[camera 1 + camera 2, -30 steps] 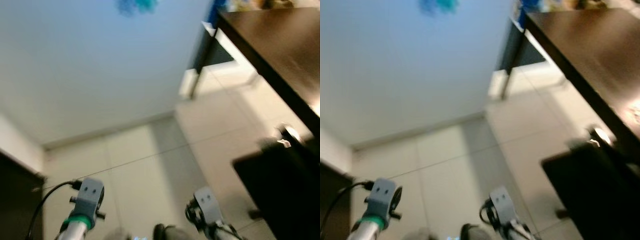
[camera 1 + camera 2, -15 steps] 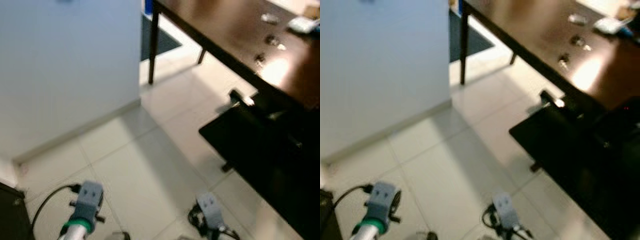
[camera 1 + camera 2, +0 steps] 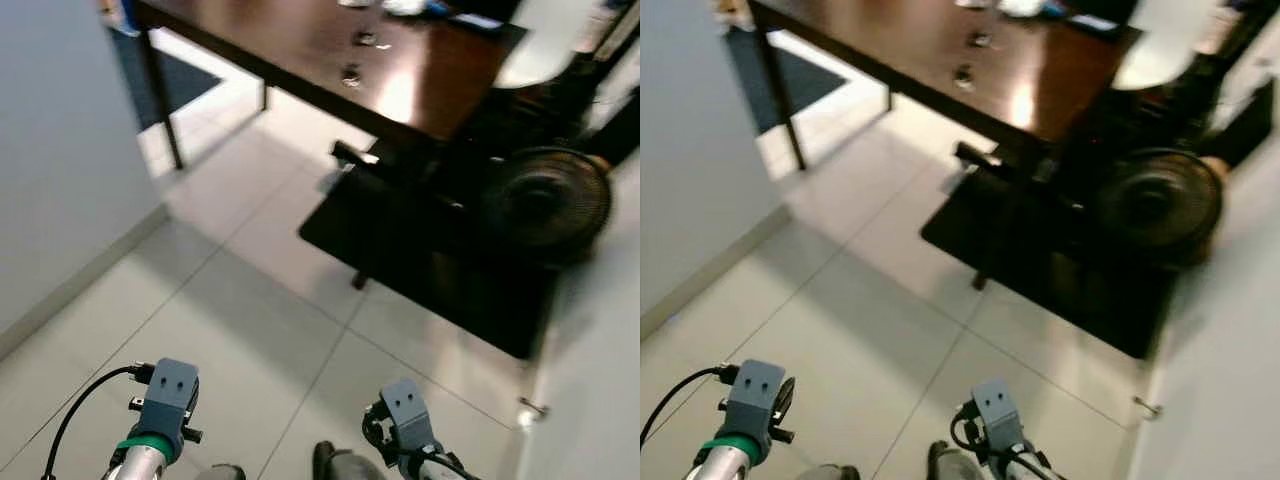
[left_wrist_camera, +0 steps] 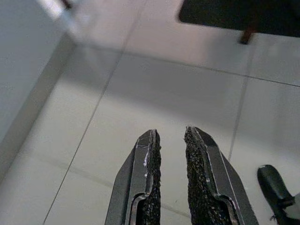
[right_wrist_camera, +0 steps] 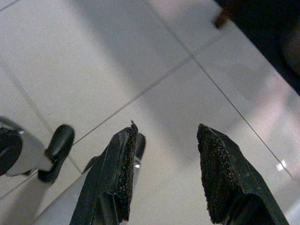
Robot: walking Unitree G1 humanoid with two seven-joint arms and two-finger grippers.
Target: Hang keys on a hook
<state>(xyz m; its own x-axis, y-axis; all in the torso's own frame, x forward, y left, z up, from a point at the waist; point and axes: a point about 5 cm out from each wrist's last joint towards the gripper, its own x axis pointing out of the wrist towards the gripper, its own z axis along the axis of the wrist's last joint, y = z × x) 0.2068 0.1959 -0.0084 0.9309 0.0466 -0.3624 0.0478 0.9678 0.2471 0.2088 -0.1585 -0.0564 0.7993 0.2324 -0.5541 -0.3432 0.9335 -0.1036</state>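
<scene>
Two grippers hang low over pale floor tiles (image 3: 250, 300): left gripper (image 4: 169, 140) with jaws a narrow slit apart and empty, right gripper (image 5: 166, 140) spread wide and empty. One dark table (image 3: 300, 50) ahead carries about two small metallic items (image 3: 350, 73), possibly the keys but too blurred to confirm, well apart from both jaws. One round black fan (image 3: 545, 200) stands right of the table.

Pale tiled floor (image 3: 250, 300), dark wooden table (image 3: 330, 50), grey wall (image 3: 50, 150), black fan (image 3: 545, 200)
</scene>
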